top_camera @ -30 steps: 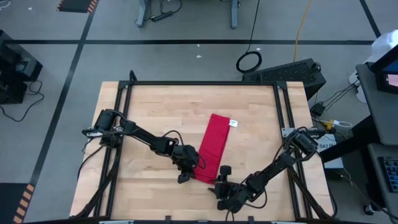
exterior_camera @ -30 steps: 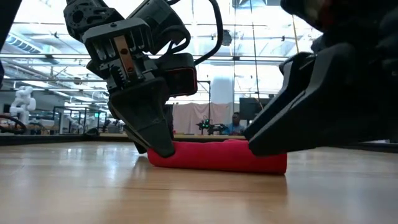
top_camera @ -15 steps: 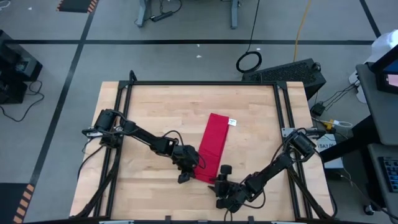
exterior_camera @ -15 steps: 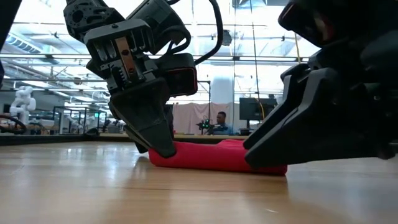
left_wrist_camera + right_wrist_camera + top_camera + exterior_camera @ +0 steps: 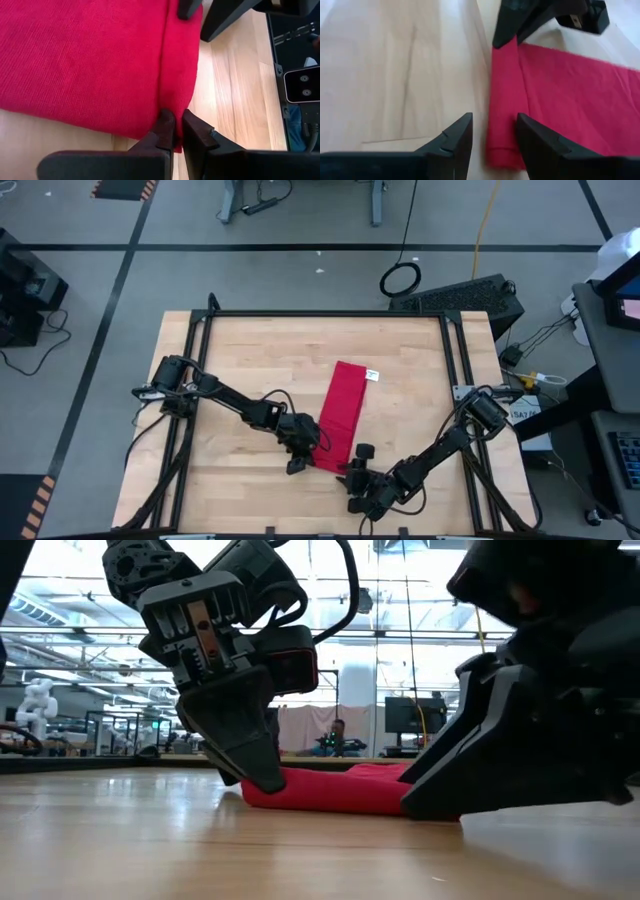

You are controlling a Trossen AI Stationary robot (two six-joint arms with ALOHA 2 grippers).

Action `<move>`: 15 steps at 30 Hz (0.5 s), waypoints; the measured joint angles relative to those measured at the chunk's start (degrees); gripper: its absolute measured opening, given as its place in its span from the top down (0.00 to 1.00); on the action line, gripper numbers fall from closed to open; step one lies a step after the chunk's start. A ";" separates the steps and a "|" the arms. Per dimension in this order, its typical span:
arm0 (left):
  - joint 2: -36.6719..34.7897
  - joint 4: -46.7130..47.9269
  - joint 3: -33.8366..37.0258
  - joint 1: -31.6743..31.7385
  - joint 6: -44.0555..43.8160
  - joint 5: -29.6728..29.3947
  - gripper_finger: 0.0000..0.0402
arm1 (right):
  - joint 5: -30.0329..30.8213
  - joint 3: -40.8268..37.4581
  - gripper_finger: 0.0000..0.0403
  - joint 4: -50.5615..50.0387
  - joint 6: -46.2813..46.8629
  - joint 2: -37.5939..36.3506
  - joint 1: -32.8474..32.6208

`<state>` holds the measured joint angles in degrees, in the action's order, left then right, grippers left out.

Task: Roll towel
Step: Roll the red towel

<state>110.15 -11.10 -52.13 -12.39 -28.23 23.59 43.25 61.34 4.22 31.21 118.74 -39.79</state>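
The red towel lies on the wooden table as a long folded strip running from far to near, with its white tag at the far right corner. Its near edge is turned over into a low roll. My left gripper is at the roll's left end and shut on it; it also shows in the low view. My right gripper is open at the roll's right end, one finger on either side of it. My left gripper pinches the left end of the towel's rolled-over near edge between its two fingers, several layers thick. The fingers slant down from the table's left. The towel lies flat on the table. My right gripper stands astride the roll's right end; I cannot tell whether its fingers touch it.
A black frame runs round the tabletop. Bare wood lies left of the towel and right of it. The two grippers stand close together at the towel's near end.
In the low view my right gripper has come down a little and now covers the right end of the towel's near roll. My left gripper has kept still on the roll.
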 joint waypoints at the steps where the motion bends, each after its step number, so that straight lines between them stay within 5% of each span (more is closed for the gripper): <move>1: 0.00 -0.01 -0.01 0.01 0.00 -0.07 0.94 | -0.10 0.00 0.64 -0.58 0.98 0.00 0.00; 7: 0.00 -0.38 -0.01 0.01 0.01 -0.32 0.94 | -1.06 0.00 0.68 -2.28 7.05 0.00 0.11; 15: 0.00 -1.51 0.03 -1.12 2.13 -4.57 0.92 | -3.08 0.16 0.91 -5.50 14.33 -0.32 0.37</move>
<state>110.15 -12.61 -52.10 -13.51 -26.10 19.02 40.17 61.49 -1.28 45.54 118.41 -39.42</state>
